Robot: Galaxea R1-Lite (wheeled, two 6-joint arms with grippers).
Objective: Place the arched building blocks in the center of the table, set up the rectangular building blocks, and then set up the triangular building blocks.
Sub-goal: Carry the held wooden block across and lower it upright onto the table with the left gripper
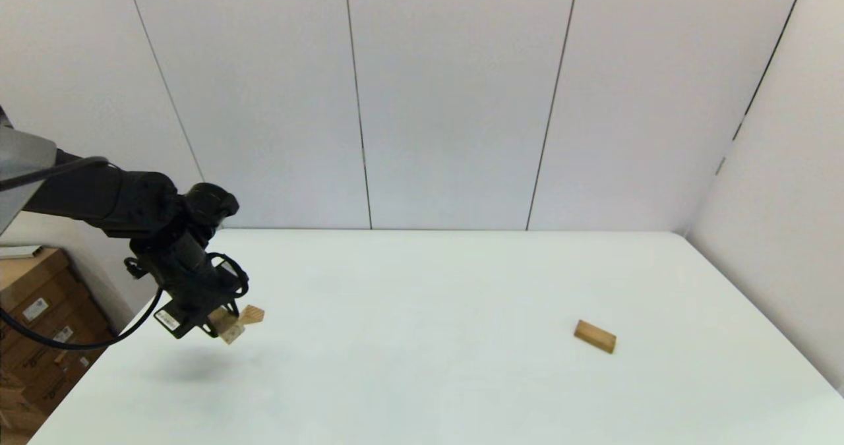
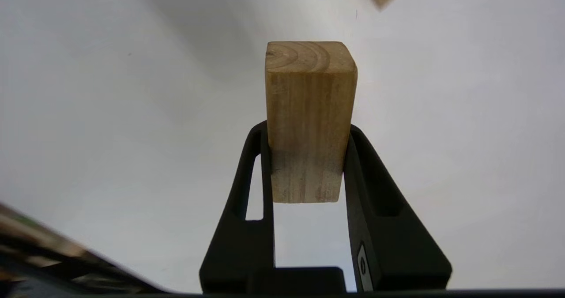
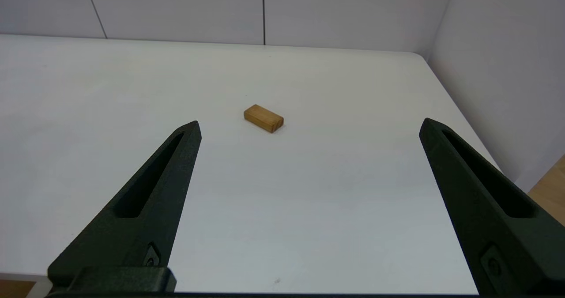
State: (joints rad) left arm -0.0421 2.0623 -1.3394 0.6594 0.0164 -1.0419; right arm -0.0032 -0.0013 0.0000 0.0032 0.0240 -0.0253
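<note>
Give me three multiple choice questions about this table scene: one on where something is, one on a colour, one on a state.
1. Where is the flat slab? A on the table's right side; B on the floor; C atop another block.
2. What colour is the table? A green; B white; C black.
3. How is the left tool? A open, empty; B out of view; C shut on the chunky block.
Answers: 1 A, it lies alone toward the right in the head view. 2 B, its top is plain white. 3 C, both fingers press the block's sides.
</note>
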